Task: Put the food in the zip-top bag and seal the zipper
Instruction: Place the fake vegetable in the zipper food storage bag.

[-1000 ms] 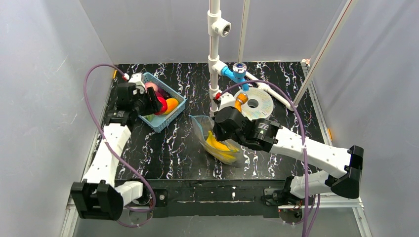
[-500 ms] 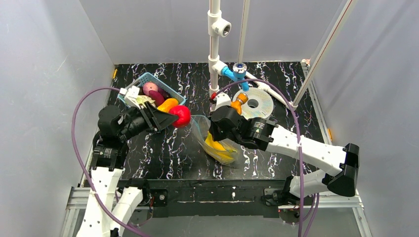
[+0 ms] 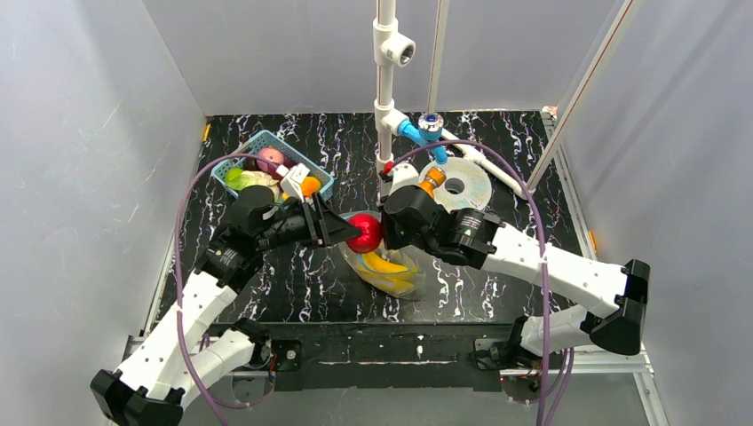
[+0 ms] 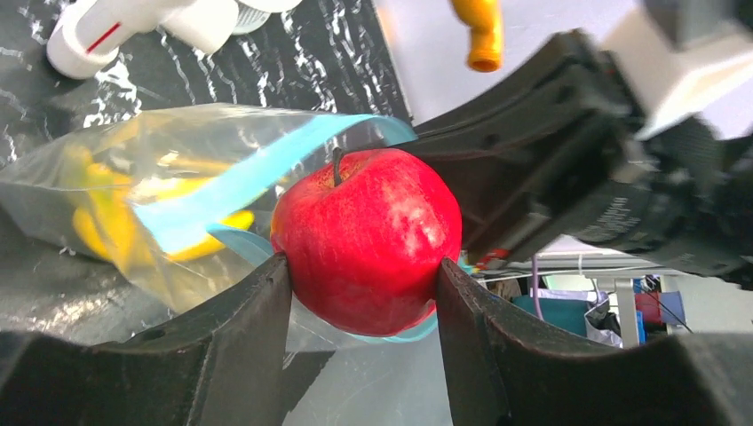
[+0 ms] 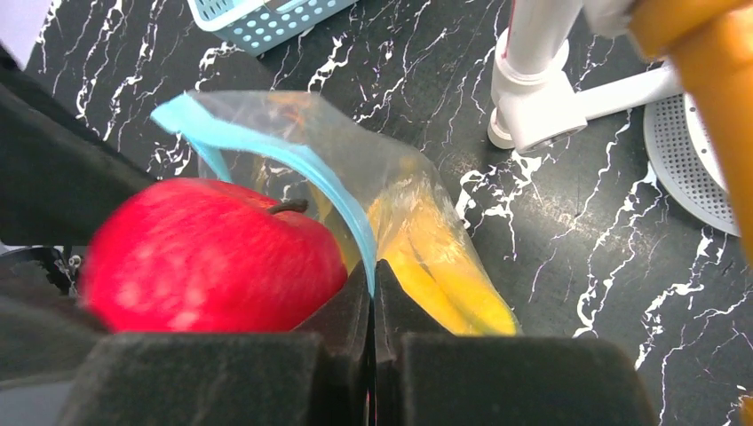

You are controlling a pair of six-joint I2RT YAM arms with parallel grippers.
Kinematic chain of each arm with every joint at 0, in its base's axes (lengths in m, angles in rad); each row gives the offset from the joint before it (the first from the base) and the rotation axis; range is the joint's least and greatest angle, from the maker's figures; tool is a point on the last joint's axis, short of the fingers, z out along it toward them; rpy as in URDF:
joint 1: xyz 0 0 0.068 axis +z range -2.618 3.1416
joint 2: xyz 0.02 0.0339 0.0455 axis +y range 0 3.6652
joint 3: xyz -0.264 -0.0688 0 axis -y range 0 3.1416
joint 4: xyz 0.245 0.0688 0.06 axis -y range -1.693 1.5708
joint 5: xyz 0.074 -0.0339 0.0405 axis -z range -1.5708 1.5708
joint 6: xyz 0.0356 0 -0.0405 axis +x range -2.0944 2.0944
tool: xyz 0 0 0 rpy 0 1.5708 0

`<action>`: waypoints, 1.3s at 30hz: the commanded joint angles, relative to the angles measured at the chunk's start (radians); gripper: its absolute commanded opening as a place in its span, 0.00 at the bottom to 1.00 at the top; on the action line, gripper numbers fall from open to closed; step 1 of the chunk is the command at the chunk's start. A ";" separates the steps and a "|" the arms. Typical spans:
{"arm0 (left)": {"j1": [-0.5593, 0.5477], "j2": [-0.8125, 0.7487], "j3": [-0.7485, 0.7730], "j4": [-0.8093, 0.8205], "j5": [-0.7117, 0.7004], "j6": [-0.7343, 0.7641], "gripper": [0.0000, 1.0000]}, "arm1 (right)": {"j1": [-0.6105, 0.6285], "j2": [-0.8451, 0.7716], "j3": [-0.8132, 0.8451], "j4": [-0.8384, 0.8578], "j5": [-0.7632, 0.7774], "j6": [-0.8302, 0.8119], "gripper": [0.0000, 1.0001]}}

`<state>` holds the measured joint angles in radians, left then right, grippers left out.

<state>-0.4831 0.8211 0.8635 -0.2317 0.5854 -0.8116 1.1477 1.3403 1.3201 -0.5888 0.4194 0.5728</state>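
My left gripper [image 3: 355,234] is shut on a red apple [image 3: 364,232] and holds it at the open mouth of the clear zip-top bag [image 3: 391,269]. In the left wrist view the apple [image 4: 366,240] sits between my fingers [image 4: 257,311], in front of the bag [image 4: 115,209] and its teal-blue zipper [image 4: 240,186]. My right gripper [image 5: 373,271] is shut on the zipper [image 5: 342,204] and holds the mouth up. A yellow banana [image 5: 444,266] lies inside the bag. The apple [image 5: 209,253] shows at the bag mouth.
A blue basket [image 3: 271,169] with several food pieces stands at the back left. A white pipe stand [image 3: 384,106] rises behind the bag, with a silver disc [image 3: 457,185] to its right. Grey walls close the sides.
My left arm lifted the apple out of the basket and carried it right to the bag's mouth. My right gripper kept holding the bag's edge.
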 commanded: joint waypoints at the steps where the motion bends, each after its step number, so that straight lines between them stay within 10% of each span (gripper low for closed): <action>1: -0.043 0.029 0.008 -0.093 -0.091 0.024 0.00 | 0.007 -0.062 0.005 0.067 -0.008 0.006 0.01; 7: -0.064 0.042 0.051 -0.201 -0.119 0.059 0.05 | 0.007 -0.052 0.004 0.072 -0.016 0.006 0.01; 13: -0.069 0.015 0.079 -0.191 -0.104 0.060 0.53 | 0.007 -0.051 0.007 0.072 -0.022 0.006 0.01; 19: -0.069 -0.032 0.091 -0.175 -0.098 0.076 0.77 | 0.007 -0.064 -0.005 0.072 -0.017 0.007 0.01; 31: -0.069 -0.029 0.208 -0.277 -0.153 0.158 0.84 | 0.007 -0.056 -0.001 0.070 -0.016 -0.001 0.01; 39: -0.069 -0.040 0.396 -0.536 -0.566 0.320 0.88 | 0.007 -0.069 -0.026 0.066 -0.008 -0.001 0.01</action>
<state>-0.5476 0.8013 1.1713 -0.6201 0.2802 -0.6014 1.1522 1.3033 1.3079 -0.5659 0.3969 0.5755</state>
